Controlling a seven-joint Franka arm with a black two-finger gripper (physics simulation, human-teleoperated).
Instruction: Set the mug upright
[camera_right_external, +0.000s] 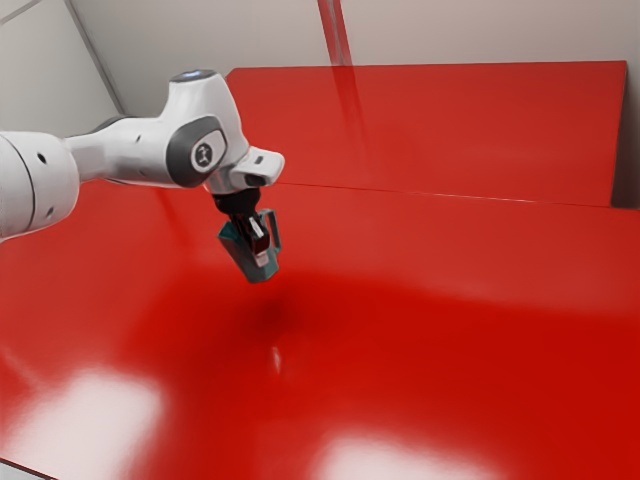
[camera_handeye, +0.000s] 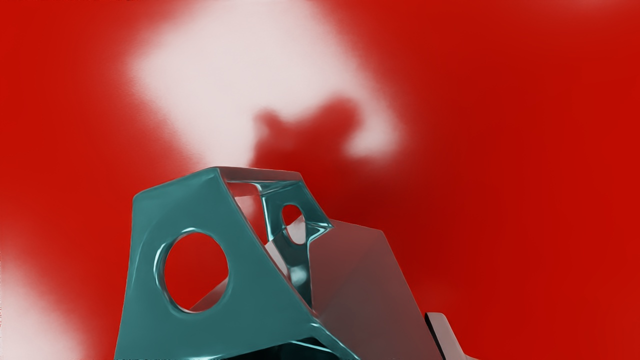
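Hand (camera_right_external: 260, 248) closed on teal mug (camera_right_external: 238, 254), one fingertip (camera_handeye: 442, 332) against its side in the wrist view; mug tilted, held clear above the bench (camera_right_external: 450, 350), handle (camera_right_external: 277, 232) toward the exterior view's right; dark shadow on the red gloss below; white arm (camera_right_external: 135, 152) in from the exterior view's left; pale glare patches on bench; grey wall (camera_right_external: 450, 30) beyond, red stripe (camera_right_external: 335, 35) down it.

The bench (camera_right_external: 450, 260), glossy red, is crossed by a thin pale seam (camera_right_external: 450, 194). Beyond the seam, a red panel (camera_right_external: 500, 130) adjoins it, bearing a faint darker streak (camera_right_external: 352, 115). On the seam's near side, a soft dark shadow (camera_right_external: 270, 310) lies closest; well apart from the seam are two broad whitish reflections (camera_right_external: 90, 420).
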